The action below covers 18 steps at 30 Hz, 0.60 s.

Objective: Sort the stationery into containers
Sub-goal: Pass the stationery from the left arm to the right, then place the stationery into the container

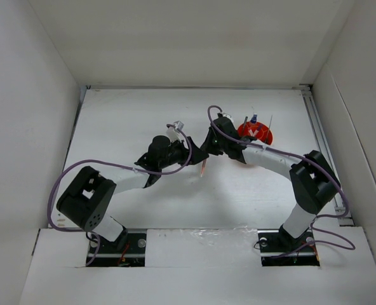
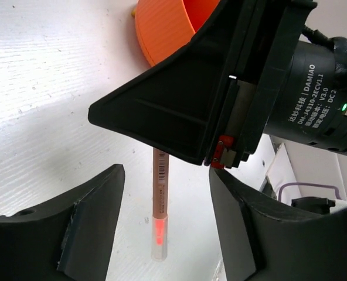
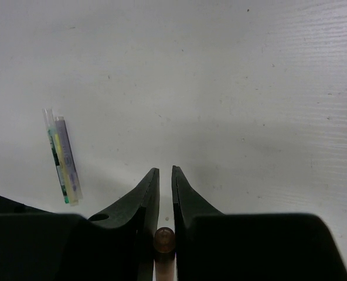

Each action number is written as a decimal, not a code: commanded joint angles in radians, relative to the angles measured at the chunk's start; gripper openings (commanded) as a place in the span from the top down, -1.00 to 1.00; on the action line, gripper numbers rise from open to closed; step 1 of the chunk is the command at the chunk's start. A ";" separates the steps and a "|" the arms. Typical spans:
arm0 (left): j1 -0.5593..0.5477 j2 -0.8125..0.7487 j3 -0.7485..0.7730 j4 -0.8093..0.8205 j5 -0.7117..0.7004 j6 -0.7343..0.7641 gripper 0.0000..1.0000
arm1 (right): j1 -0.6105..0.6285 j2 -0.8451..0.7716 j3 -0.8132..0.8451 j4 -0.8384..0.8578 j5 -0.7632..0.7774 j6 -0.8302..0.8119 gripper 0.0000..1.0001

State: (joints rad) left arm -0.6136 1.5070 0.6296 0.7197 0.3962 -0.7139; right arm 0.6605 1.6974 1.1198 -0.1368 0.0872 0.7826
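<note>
My right gripper (image 1: pixel 209 147) (image 3: pixel 165 170) is shut on a thin tan pen (image 1: pixel 204 168) with a clear cap over a red tip. It holds the pen above the table, cap end pointing down. The pen's butt shows between the pads in the right wrist view (image 3: pixel 165 240). My left gripper (image 1: pixel 193 152) (image 2: pixel 166 175) is open right next to it, its fingers on either side of the hanging pen (image 2: pixel 160 199) without touching. The orange tub (image 1: pixel 263 135) (image 2: pixel 162 29) stands just right of both grippers with several stationery items upright in it.
A small clear packet with green and yellow inside (image 3: pixel 62 157) lies on the table beyond the grippers; it does not show in the top view (image 1: pixel 178 125). White walls enclose the table on the left, back and right.
</note>
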 commanded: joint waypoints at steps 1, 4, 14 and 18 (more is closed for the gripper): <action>0.002 -0.059 -0.001 0.063 0.016 0.025 -0.15 | -0.013 -0.010 0.025 0.012 0.029 -0.009 1.00; 0.002 -0.102 -0.021 0.063 0.016 0.045 -0.21 | -0.013 -0.010 0.025 0.013 0.029 -0.009 1.00; 0.002 -0.275 -0.094 -0.021 -0.091 0.128 -0.26 | -0.104 -0.103 -0.035 0.032 0.057 -0.009 1.00; 0.002 -0.294 -0.130 -0.022 -0.126 0.149 -0.31 | -0.159 -0.168 -0.046 0.020 0.089 0.009 1.00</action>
State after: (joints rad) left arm -0.6136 1.2362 0.5209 0.6956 0.3061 -0.6125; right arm 0.5381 1.6157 1.0752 -0.1371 0.1314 0.7830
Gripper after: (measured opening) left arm 0.652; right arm 0.181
